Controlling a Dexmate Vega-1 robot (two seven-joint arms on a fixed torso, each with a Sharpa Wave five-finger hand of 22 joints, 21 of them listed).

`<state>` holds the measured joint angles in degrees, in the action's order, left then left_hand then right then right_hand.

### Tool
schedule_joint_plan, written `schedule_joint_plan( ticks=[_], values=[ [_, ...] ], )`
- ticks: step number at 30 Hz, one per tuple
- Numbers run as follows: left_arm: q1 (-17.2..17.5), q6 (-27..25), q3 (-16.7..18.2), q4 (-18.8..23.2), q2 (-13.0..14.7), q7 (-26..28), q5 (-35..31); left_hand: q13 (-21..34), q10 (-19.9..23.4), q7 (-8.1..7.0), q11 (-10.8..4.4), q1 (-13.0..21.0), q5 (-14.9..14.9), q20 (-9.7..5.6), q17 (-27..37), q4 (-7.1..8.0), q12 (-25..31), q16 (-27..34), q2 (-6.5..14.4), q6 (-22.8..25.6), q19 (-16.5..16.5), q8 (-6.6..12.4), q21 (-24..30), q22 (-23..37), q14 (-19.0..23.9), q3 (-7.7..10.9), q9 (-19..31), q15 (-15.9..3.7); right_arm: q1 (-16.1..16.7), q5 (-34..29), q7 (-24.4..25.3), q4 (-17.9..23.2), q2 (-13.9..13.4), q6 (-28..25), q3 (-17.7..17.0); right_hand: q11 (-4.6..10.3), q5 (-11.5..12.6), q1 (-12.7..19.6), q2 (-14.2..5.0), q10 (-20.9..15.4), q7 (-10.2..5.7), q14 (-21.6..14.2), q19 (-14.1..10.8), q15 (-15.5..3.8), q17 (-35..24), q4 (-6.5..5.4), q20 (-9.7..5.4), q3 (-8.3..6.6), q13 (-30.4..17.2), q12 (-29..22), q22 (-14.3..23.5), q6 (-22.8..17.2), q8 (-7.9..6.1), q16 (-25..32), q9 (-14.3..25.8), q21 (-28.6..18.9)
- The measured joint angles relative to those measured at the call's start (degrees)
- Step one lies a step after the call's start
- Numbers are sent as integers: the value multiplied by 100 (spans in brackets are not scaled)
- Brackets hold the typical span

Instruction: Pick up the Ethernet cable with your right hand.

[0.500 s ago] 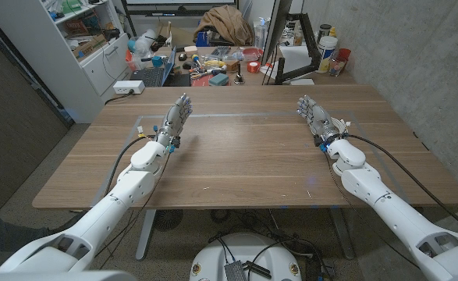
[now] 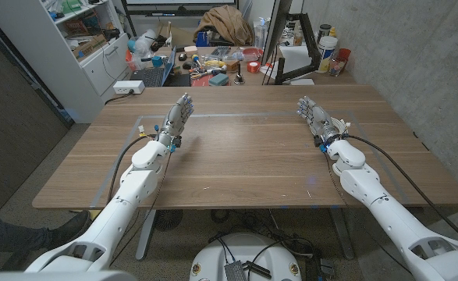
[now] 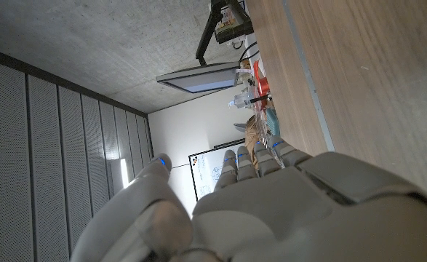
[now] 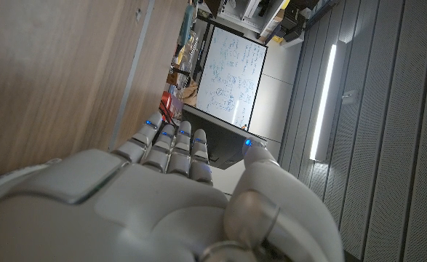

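My left hand (image 2: 175, 119) is over the left part of the wooden table (image 2: 244, 160), fingers straight and apart, pointing to the far edge, with nothing in it. My right hand (image 2: 314, 117) mirrors it over the right part, also open-fingered and holding nothing. The left wrist view looks along the palm of my left hand (image 3: 271, 211), with its fingertips held beside bare wood. In the right wrist view, the palm of my right hand (image 4: 148, 204) has its fingers stretched out alongside the tabletop.
A faint taped line (image 2: 244, 116) crosses the table between the hands. Behind the far edge stands a cluttered bench (image 2: 213, 58) and a monitor on an arm (image 2: 295, 47). A white shelf (image 2: 96, 47) is at the left. A person's leg and shoe (image 2: 57, 230) are by the floor.
Both hands keep their places. A person's dark leg and shoe have come further into the head view's lower left corner.
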<state>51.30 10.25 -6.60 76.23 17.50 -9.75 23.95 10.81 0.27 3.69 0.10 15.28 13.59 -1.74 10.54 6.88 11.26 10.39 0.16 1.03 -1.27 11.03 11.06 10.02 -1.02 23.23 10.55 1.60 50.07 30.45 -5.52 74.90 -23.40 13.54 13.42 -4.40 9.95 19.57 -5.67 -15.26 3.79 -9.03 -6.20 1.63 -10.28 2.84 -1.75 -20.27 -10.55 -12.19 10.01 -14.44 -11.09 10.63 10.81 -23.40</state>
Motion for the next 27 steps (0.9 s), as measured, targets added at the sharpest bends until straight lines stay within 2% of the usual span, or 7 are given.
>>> schedule_joint_plan(
  ticks=[5, 6, 8, 12, 13, 16, 27],
  values=[
    [0, -91, 0, 0, 0, -129, -203, 0, 21, 0, -21, 0, 0, 0, 0, 0, 0, 0, 0, 0, 0, 0, 0, 0, 0, 0, 0, 0, 30, -157, -66, 28, 87, -10, -111, 0, 0, 0, 0, 0, 0, 0, 0, 0, 0, 0, 0, 0, 0, 0, 0, 0, 0, 0, 0, 0],
    [59, -124, 230, 48, -193, -178, -279, 0, 21, 0, -21, 0, 0, 0, 0, 0, 0, 0, 0, 0, 0, 0, 0, 0, 0, 0, 0, 0, 34, -157, -66, 36, 98, -10, -126, 0, 0, 0, 0, 0, 0, 0, 0, 0, 0, 0, 0, 0, 0, 0, 0, 0, 0, 0, 0, 0],
    [102, -151, 360, 89, -302, -212, -337, 0, 21, 0, -21, 0, 22, 0, 0, 0, 0, 0, 0, 0, 0, 0, 0, 0, 0, 0, 0, 0, 42, -277, -88, 52, 115, -14, -148, 2, 0, 29, -29, -1, 0, 0, 0, 0, 1, 0, 0, 0, 0, 0, 0, 0, 0, 0, 0, 0],
    [102, -223, 360, 89, -302, -303, -489, 0, 21, 0, -21, 13, 22, 0, 0, 0, 0, 0, 13, 0, 0, 0, 0, 0, 0, 0, -1, 0, 59, -277, -88, 105, 141, -14, -191, 31, 0, 30, -30, -31, -23, 0, 0, 0, 1, 0, 0, 0, 0, 0, -1, -22, 0, 0, -1, 0],
    [169, -229, 529, 170, -435, -310, -498, 0, 21, 0, -21, 30, 22, 0, 0, 0, 0, 6, 30, 0, 0, 0, 0, -1, 0, 0, -1, 0, 61, -480, -99, 109, 142, -16, -193, 31, 0, 30, -30, -31, -25, -20, 0, -21, 3, 16, 0, -16, 0, 0, 0, -24, 0, 0, -1, 0],
    [212, -281, 633, 230, -504, -370, -595, 0, 21, -1, -21, 30, 22, 0, -1, 0, 0, 23, 30, 0, 0, 0, 0, -1, 0, 0, -1, 0, 73, -623, -86, 159, 144, -16, -212, 31, 0, 30, -30, -31, -32, -31, -33, -31, 16, 23, -33, -23, 1, 0, -1, -32, 0, 0, -1, 0],
    [324, -372, 902, 392, -705, -499, -768, -1, 21, -1, -21, 30, 22, 1, -1, 0, 0, 23, 30, 0, 0, 0, 0, -1, 0, 0, -1, 0, 112, -1130, 76, 295, 125, 20, -220, 31, -1, 30, -30, -31, -34, -30, -62, -31, 15, 23, 1, -23, 1, 0, -1, -33, 0, 0, -1, 34]
  ],
)
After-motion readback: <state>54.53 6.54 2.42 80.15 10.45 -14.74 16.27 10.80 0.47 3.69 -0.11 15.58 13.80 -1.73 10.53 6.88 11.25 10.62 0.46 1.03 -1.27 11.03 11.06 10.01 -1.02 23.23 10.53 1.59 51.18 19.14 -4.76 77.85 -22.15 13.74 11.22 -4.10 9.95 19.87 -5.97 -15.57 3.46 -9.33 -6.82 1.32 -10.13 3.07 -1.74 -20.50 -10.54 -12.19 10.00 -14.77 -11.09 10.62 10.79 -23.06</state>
